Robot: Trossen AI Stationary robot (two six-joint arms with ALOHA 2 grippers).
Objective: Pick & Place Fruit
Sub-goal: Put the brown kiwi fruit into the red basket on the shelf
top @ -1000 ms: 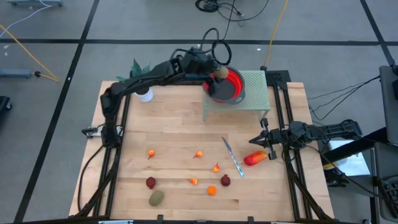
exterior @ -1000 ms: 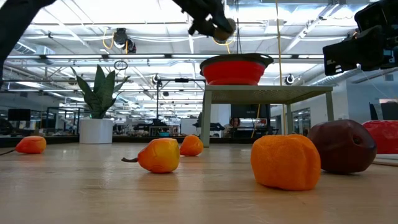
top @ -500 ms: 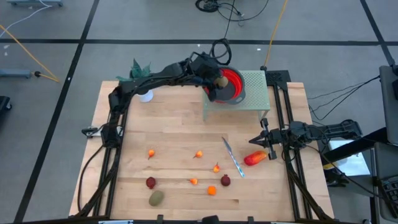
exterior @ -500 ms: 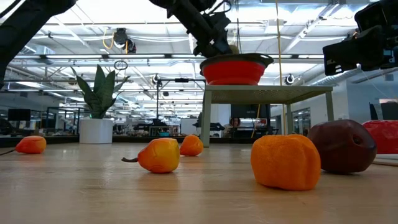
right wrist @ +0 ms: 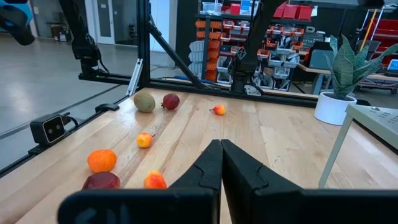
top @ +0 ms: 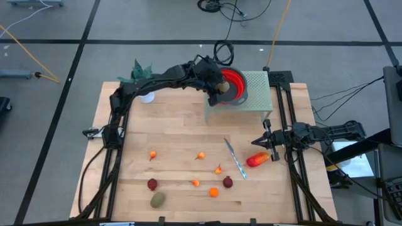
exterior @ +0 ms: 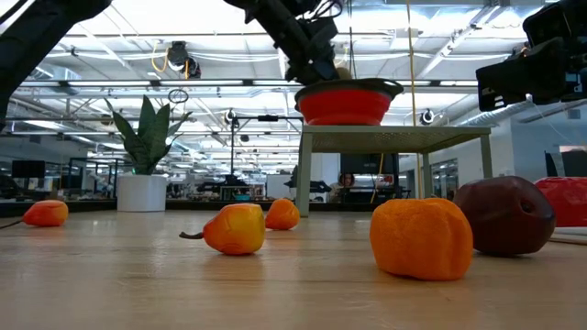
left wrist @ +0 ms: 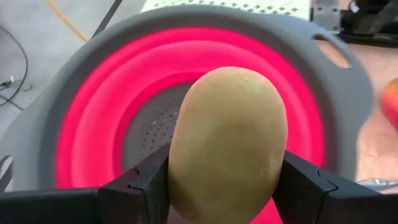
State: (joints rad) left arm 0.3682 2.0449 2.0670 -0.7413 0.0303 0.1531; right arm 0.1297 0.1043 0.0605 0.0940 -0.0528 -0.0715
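Observation:
My left gripper [top: 220,85] is shut on an olive-brown oval fruit [left wrist: 227,143] over the hollow of the round red bowl [left wrist: 124,93]. The bowl stands on a small green stand [top: 256,94] at the table's far side. My right gripper [top: 256,143] is shut and empty at the table's right, just beyond the elongated red-orange piece [top: 257,159]. A second olive oval [top: 157,199], two dark red balls [top: 152,184] [top: 227,182] and several tiny orange fruits [top: 200,155] lie on the table. My left gripper pinches the olive oval's two long sides [left wrist: 177,168] between its two fingers [left wrist: 146,183]. The fingers come slanting down from the table's left. The fruit is lifted clear of the table, above the bowl's inside; whether it touches the bowl, I cannot tell.
A slim knife [top: 235,158] lies between the fruits and the red-orange piece. A potted plant [top: 143,72] stands at the far left corner. Bare wood lies in the table's middle [top: 176,125].
My left gripper has gone down and a little toward the table's near edge with the olive oval, from above the bowl's rim to over its hollow, and has tipped its fingers downward. It stays shut on the fruit.

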